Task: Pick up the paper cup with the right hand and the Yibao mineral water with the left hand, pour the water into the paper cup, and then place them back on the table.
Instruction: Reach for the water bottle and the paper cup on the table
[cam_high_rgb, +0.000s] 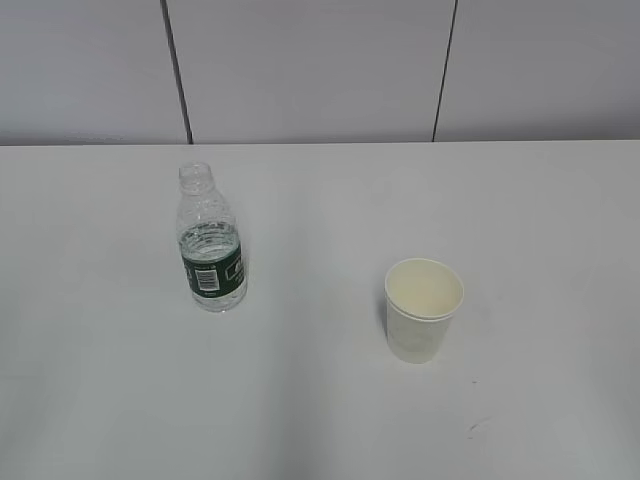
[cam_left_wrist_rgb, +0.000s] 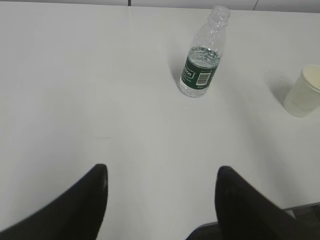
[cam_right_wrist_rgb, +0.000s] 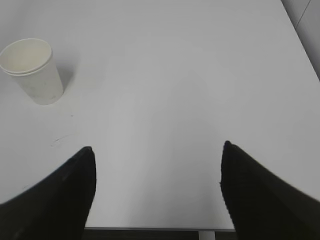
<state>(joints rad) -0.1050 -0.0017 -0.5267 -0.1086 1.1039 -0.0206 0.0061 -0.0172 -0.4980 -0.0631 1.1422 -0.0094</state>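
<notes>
The bench (cam_high_rgb: 320, 400) is a plain white surface backed by a pale panelled wall (cam_high_rgb: 310, 70) with two dark seams. To the left stands the Yibao mineral water (cam_high_rgb: 211, 240), upright and uncapped, its dark green label with the white barcode patch facing the exterior camera; water fills roughly the lower half, level with the top of the label. To the right and slightly nearer the camera stands the paper cup (cam_high_rgb: 423, 308), upright, mouth open, cream interior visible, apparently two cups nested given the doubled rim line. Bottle and cup are apart, with bare bench between them, and neither is touched by anything. Neither arm appears in the exterior view. In the left wrist view the left pincer (cam_left_wrist_rgb: 162, 200) hangs over the near bench with its two black fingers (cam_left_wrist_rgb: 85, 205) spread wide and nothing between them; the bottle stands well ahead of it, slightly right of centre, the cup at the far right edge. In the right wrist view the right pincer (cam_right_wrist_rgb: 157, 192) is likewise spread wide and empty above the bench near its front edge, with the cup well ahead to the upper left. A faint scuff mark (cam_right_wrist_rgb: 59, 140) lies on the bench just below the cup.
</notes>
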